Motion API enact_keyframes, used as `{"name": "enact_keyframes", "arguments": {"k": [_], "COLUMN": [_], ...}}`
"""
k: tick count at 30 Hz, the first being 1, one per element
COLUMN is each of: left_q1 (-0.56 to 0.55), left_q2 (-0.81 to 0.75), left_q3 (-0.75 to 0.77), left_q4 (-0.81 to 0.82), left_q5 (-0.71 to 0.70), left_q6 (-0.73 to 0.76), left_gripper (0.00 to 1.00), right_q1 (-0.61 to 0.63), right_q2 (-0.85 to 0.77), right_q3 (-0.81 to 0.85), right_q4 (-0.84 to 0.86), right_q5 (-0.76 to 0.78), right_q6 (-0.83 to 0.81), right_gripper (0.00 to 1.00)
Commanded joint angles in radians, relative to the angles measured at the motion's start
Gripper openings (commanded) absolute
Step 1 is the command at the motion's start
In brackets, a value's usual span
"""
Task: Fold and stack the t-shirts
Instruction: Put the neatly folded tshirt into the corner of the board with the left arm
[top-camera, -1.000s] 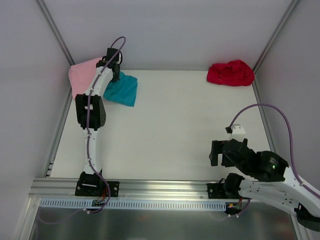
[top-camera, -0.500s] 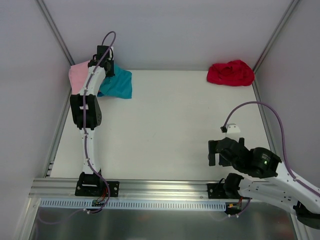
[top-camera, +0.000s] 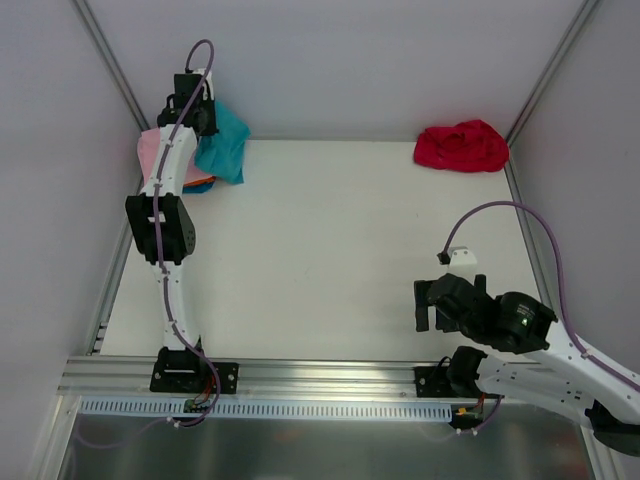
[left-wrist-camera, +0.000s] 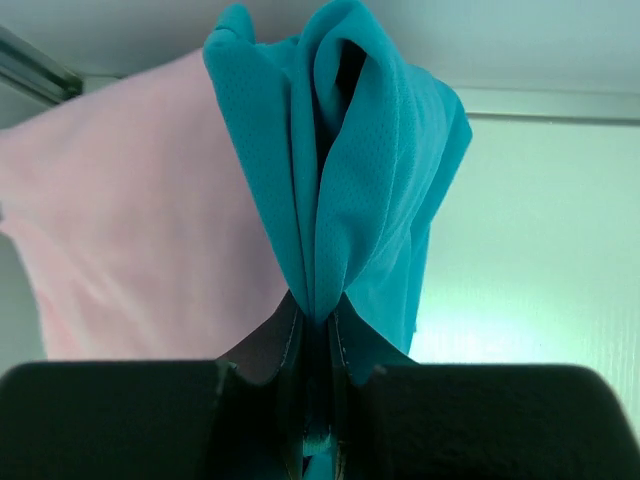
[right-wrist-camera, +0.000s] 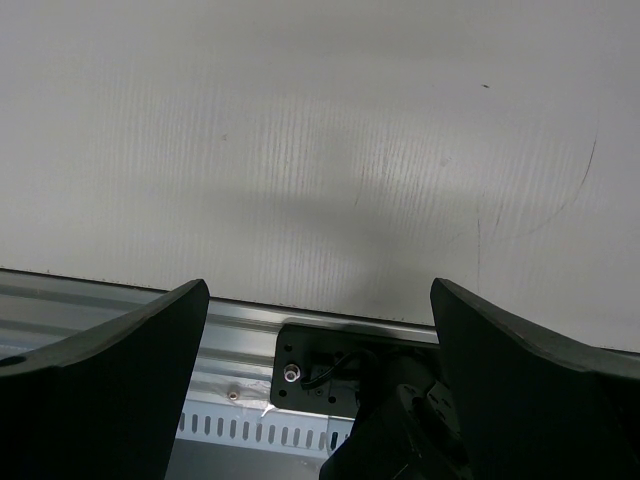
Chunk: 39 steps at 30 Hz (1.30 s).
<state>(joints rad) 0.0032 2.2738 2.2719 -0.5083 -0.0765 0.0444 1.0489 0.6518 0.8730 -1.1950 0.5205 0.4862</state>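
My left gripper (top-camera: 205, 115) is shut on a bunched fold of the teal t-shirt (top-camera: 226, 142), which hangs from it at the far left corner. In the left wrist view the teal t-shirt (left-wrist-camera: 345, 170) is pinched between the closed jaws of the left gripper (left-wrist-camera: 318, 335), in front of the pink t-shirt (left-wrist-camera: 130, 230). The pink t-shirt (top-camera: 152, 152) lies under the arm, with a bit of orange and blue cloth (top-camera: 200, 185) showing at its near edge. A crumpled red t-shirt (top-camera: 462, 146) lies at the far right. My right gripper (top-camera: 430, 305) is open and empty near the front edge.
Grey walls and slanted frame posts (top-camera: 110, 65) close in the far corners. The aluminium rail (right-wrist-camera: 240, 330) and the right arm's base mount (right-wrist-camera: 330, 365) lie directly below the open right gripper (right-wrist-camera: 320, 345). A purple cable (top-camera: 530, 225) loops above the right arm.
My left arm has swung further back and left, lifting the teal t-shirt off the table toward the pink one. The right arm has edged slightly left.
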Motion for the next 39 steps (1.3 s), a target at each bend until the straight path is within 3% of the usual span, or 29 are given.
{"name": "enact_keyframes", "arguments": {"k": [1, 14, 20, 39], "left_q1": [0.049, 0.081, 0.069, 0.04], "left_q2": [-0.117, -0.152, -0.132, -0.148], "left_q3": [0.054, 0.054, 0.077, 0.126], "left_q4": [0.031, 0.002, -0.027, -0.048], "left_q5": [0.027, 0.075, 0.164, 0.181], "left_q6": [-0.001, -0.041, -0.129, -0.166], "left_gripper": [0.0, 0.0, 0.0, 0.0], "right_q1": [-0.001, -0.003, -0.003, -0.003], "right_q2": [0.005, 0.014, 0.022, -0.003], "right_q3": [0.015, 0.014, 0.012, 0.009], "right_q4": [-0.02, -0.015, -0.009, -0.008], "right_q5": [0.041, 0.044, 0.042, 0.047], "right_q6": [0.014, 0.014, 0.014, 0.017], "right_gripper": [0.99, 0.99, 0.99, 1.0]}}
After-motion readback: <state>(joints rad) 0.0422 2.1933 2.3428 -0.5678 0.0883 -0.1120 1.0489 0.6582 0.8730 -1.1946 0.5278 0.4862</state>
